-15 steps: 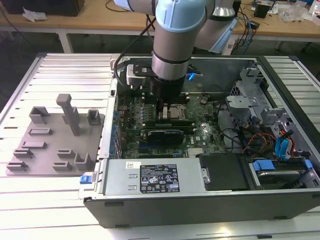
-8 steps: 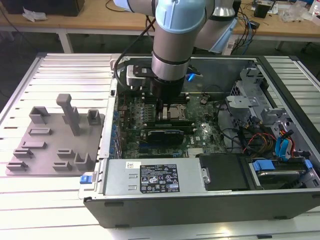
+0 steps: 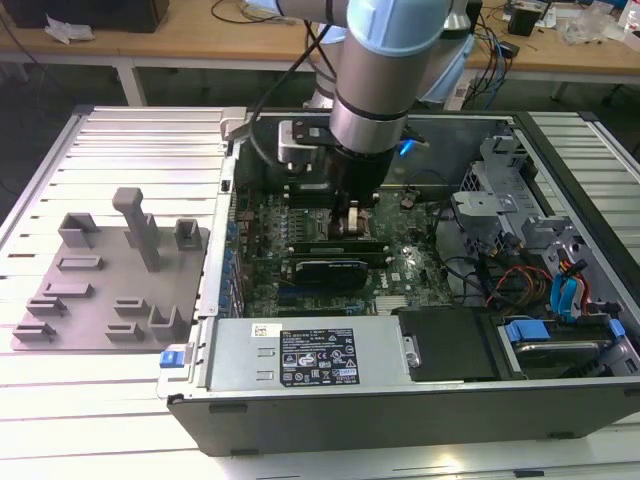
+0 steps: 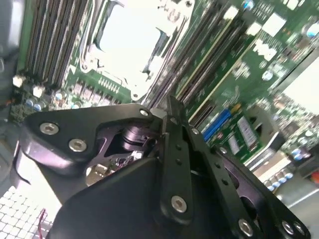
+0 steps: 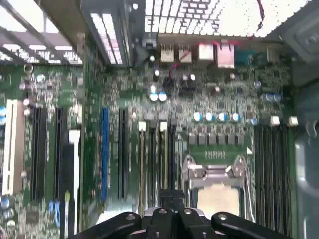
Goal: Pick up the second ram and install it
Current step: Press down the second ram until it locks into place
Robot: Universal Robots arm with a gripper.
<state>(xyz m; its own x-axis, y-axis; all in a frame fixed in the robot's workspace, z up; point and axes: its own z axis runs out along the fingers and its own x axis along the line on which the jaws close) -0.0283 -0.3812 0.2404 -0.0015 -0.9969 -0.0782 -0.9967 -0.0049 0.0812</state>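
Note:
In the exterior view my gripper reaches down into the open computer case, just above the motherboard. Close to its tips stands a long dark memory stick, the second ram, on edge in its slot beside the CPU socket. The fingers meet at a point in the second wrist view, shut, over the memory slots next to the metal-framed socket. In the first wrist view the fingertips sit at the end of the slots with white clips. Whether the tips touch the stick is hidden by the gripper body.
A grey plastic plate with upright blocks lies on the slatted table at the exterior view's left. A black card and the power supply sit close to the gripper. Drive bays and cables crowd the exterior view's right side of the case.

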